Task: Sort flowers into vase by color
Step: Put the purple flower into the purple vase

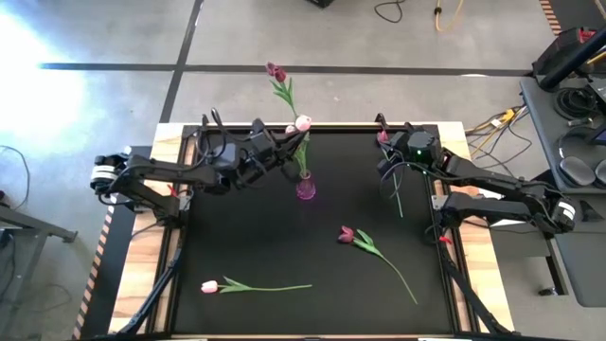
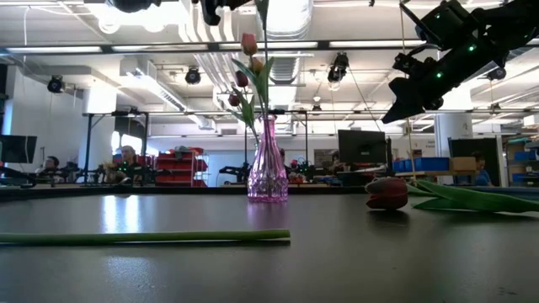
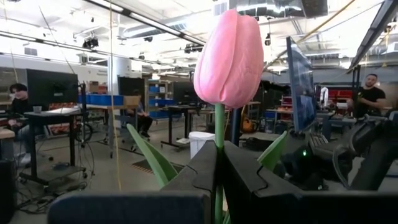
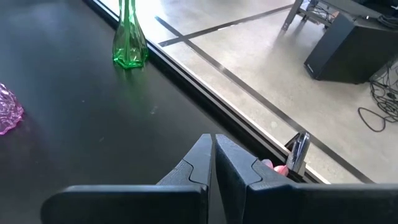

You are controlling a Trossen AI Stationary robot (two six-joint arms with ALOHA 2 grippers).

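Observation:
My left gripper (image 1: pixel 289 152) (image 3: pixel 219 146) is above the pink glass vase (image 1: pixel 305 188) (image 2: pixel 268 172), shut on a pale pink tulip (image 1: pixel 302 122) (image 3: pixel 230 56). The green vase holds dark red tulips (image 1: pixel 276 71) (image 2: pixel 242 78) by their stems. My right gripper (image 1: pixel 386 156) (image 4: pixel 213 140) is raised near the table's far right, shut on nothing. A dark red tulip (image 1: pixel 347 234) (image 2: pixel 387 192) and a pink one (image 1: pixel 209 286) lie flat on the mat. A green vase (image 4: pixel 129 43) stands by the far edge. My left gripper pinches the pink tulip's stem just under the head (image 3: pixel 219 121) between both fingers. The fingers lie level and across the stem. The tulip stands upright, head above the fingers, and its stem (image 1: pixel 303 163) runs down to the pink vase's mouth. My right gripper pinches no stem. No flower is lifted clear, and no stem hangs below the fingers. The fingers themselves meet with nothing between them in the right wrist view.
The black mat (image 1: pixel 246 237) has wooden strips (image 1: pixel 142 275) on both sides. The lying pink tulip's stem (image 2: pixel 143 237) stretches across the near part of the mat. People and desks show in the room beyond the far edge.

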